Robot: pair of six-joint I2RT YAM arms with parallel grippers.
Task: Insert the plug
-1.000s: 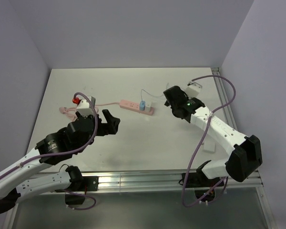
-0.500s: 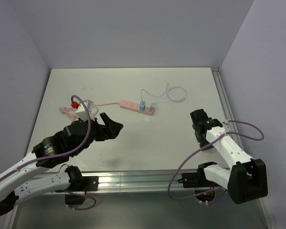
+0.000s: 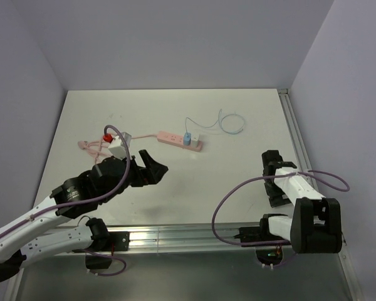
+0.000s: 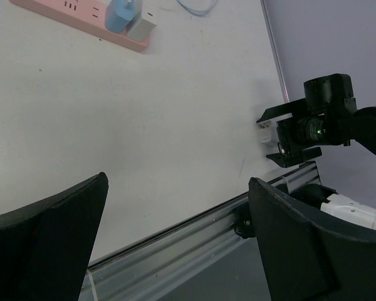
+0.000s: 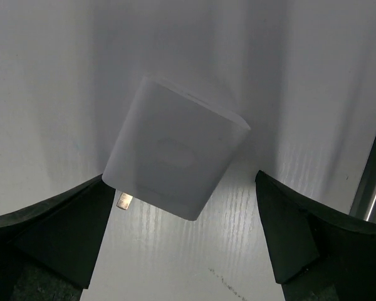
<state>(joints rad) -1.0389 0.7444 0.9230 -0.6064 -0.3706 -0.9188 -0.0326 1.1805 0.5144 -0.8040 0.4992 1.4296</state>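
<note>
The plug [image 3: 187, 139], light blue with a white piece beside it, stands in the right end of the pink power strip [image 3: 173, 137]. Its thin pale cable [image 3: 230, 123] loops behind. In the left wrist view the plug [image 4: 119, 14] shows at the top on the strip [image 4: 69, 12]. My left gripper [image 3: 153, 168] hovers open and empty, well short of the strip and to its left, its jaws [image 4: 178, 182] wide apart. My right gripper [image 3: 274, 187] hangs open at the near right edge, far from the plug. Its jaws [image 5: 183, 188] straddle a white adapter block [image 5: 175, 157] without touching it.
The strip's pink cord [image 3: 138, 137] runs left to a small coil [image 3: 88, 145]. An aluminium rail [image 3: 175, 235] lines the table's front edge and another [image 3: 293, 125] the right edge. The adapter block [image 4: 265, 130] lies flat by the front right corner, one metal prong [image 5: 123, 200] showing.
My right arm swung from the back of the table, near the strip, to the near right edge and now sits over the white adapter block. The left gripper shifted slightly right.
</note>
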